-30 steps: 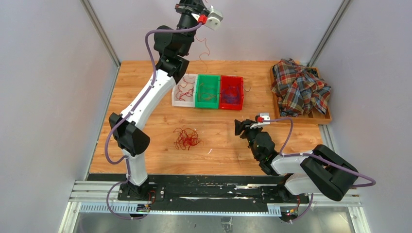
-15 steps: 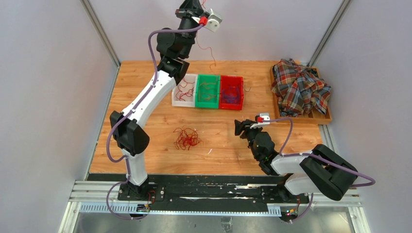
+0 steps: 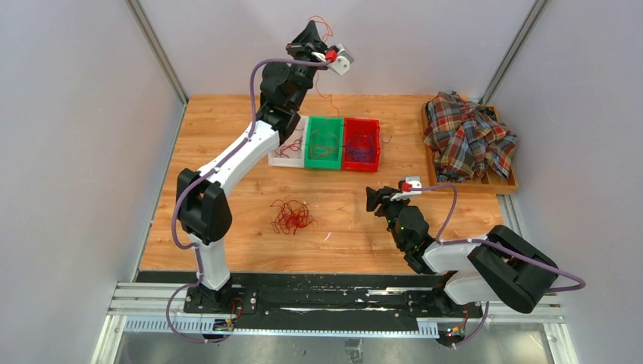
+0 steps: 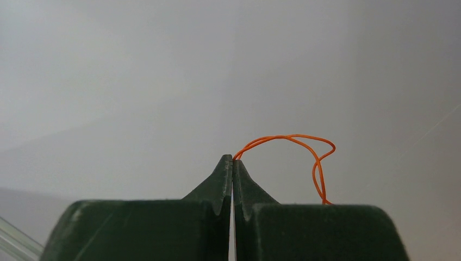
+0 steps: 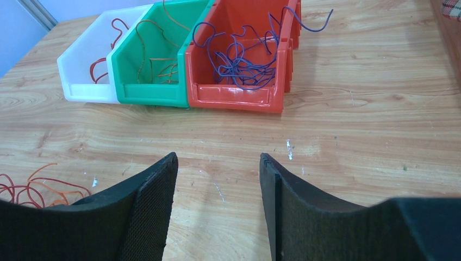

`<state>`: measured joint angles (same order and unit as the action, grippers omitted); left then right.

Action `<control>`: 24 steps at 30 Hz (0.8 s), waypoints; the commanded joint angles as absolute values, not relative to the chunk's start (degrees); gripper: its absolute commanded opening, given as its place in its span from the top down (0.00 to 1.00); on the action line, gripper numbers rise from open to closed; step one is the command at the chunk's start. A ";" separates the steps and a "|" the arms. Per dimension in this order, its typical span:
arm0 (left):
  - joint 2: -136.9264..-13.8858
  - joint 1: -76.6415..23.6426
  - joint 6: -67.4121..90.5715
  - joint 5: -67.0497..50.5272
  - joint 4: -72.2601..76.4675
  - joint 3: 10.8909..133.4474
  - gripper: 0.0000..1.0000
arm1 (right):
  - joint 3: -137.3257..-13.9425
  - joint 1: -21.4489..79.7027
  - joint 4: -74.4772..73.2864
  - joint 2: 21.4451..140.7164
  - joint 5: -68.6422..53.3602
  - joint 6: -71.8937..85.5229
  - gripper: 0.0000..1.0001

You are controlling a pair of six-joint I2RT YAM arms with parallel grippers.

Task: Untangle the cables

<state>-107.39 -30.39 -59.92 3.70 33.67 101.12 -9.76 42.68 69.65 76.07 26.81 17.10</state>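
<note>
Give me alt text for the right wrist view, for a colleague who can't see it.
The right gripper is open and empty over the wooden table. Beyond it stand three bins side by side: a white bin with red cable, a green bin with orange cables, a red bin with purple cables. A red tangle lies at the left edge.

White-black arms (image 3: pixel 235 155), lilac hoses (image 3: pixel 246 91)
</note>
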 commanded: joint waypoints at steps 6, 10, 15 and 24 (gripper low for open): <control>-103.32 -29.38 -65.75 2.97 31.41 99.38 0.99 | -8.89 42.35 72.07 76.35 28.20 17.19 0.43; -99.37 -29.31 -65.44 -1.03 26.14 92.57 0.99 | -8.97 42.32 72.16 76.61 28.14 17.12 0.43; -95.83 -30.10 -60.12 -1.43 20.35 89.25 0.99 | -9.07 42.28 72.17 76.73 28.11 17.09 0.43; -98.10 -31.52 -59.79 -1.58 -8.02 94.70 0.99 | -9.13 42.27 72.05 76.74 28.12 17.13 0.43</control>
